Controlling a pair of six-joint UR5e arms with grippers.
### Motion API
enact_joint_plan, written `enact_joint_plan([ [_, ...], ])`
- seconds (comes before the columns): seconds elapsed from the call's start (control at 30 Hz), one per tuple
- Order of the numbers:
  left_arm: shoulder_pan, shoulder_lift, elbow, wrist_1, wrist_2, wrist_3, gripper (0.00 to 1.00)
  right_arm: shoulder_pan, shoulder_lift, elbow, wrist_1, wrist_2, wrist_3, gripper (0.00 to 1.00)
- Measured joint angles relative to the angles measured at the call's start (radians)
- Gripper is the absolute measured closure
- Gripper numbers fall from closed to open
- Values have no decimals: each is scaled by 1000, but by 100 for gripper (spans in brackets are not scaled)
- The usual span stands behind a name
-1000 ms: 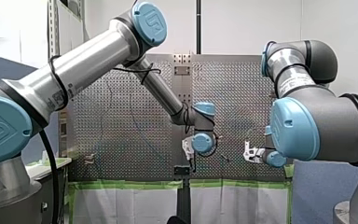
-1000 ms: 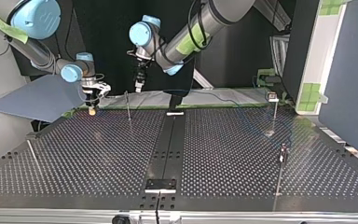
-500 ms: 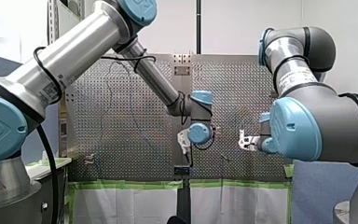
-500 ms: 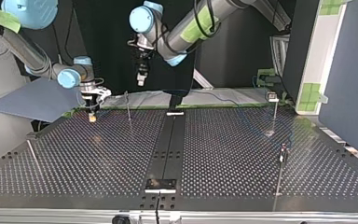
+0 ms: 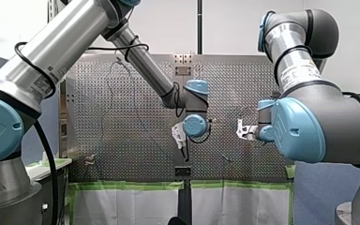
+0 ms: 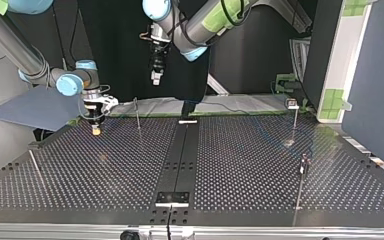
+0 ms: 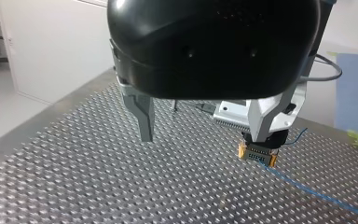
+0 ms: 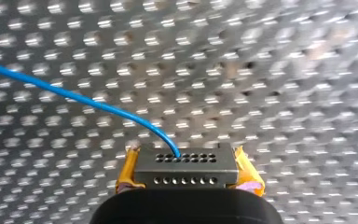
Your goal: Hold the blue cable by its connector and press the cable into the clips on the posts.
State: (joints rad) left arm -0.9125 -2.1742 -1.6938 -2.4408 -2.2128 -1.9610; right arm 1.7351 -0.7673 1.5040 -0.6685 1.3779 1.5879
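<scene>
In the top view the connector (image 6: 96, 131) hangs above the table (image 6: 230, 165), a post (image 6: 137, 114) at its three o'clock.

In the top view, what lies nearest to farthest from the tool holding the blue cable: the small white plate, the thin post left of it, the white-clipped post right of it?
From my right tool:
1. Thin metal post, just beside it.
2. Small white plate, at mid-table.
3. White-clipped metal post, far right.

One cable (image 8: 81, 99); one connector (image 8: 186, 166); four posts (image 6: 137, 115) (image 6: 295, 120) (image 6: 300, 187) (image 6: 35, 169).
</scene>
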Motion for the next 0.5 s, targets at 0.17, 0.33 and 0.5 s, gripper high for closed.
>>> enact_joint_plan([
  [0.17,0,41,-42,31,3,-1,0,5,-43,0,-2,9,18,100],
  [0.33,-1,51,-51,36,3,-1,0,6,-53,0,-3,11,23,100],
  [0.5,-1,52,-52,37,3,-1,0,6,-54,0,-3,11,24,100],
])
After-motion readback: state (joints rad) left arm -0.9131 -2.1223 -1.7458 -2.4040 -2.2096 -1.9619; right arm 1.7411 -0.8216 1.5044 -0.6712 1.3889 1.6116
